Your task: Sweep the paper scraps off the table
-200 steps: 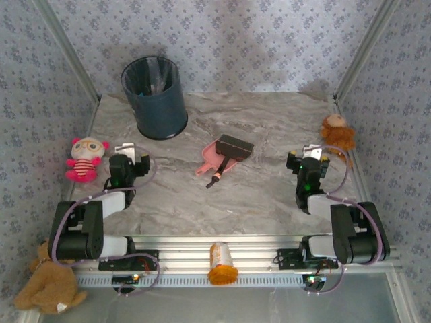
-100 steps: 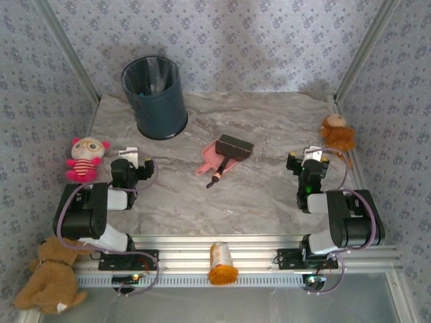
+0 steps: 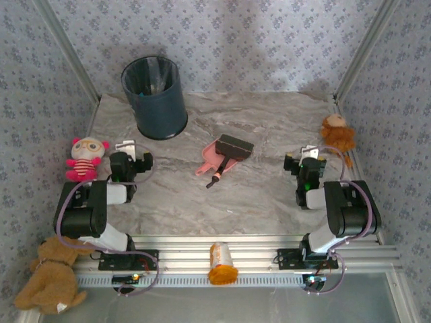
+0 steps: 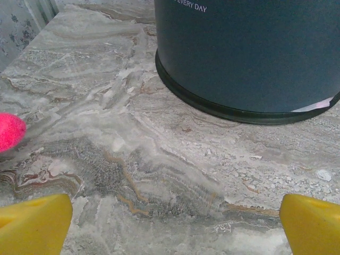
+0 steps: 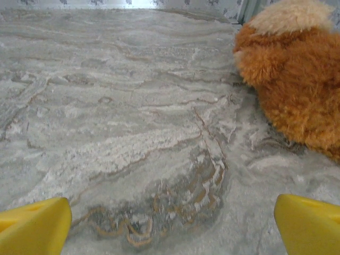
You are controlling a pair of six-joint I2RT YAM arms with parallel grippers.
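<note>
The paper scraps are out of view; the marble table (image 3: 269,128) shows none of them. My left gripper (image 3: 130,157) rests low at the table's left side. It is open, its yellow fingertips (image 4: 34,223) far apart over bare marble, facing the dark bin (image 4: 249,53). My right gripper (image 3: 308,160) sits low at the right side. It is open too, one yellow fingertip (image 5: 308,226) at each lower corner of the right wrist view and only veined tabletop (image 5: 133,122) between them.
A pink dustpan (image 3: 210,156) with a dark brush (image 3: 230,149) across it lies mid-table. The bin (image 3: 155,97) stands back left. A pink doll (image 3: 84,159) sits left, a brown plush (image 3: 337,134) right. An orange bottle (image 3: 221,262) lies on the front rail, a teddy (image 3: 50,282) at the bottom left.
Both arms have folded back toward their bases, elbows drawn in. Both grippers have shifted slightly, and their jaws have opened a little wider. The dustpan and brush have stayed put.
</note>
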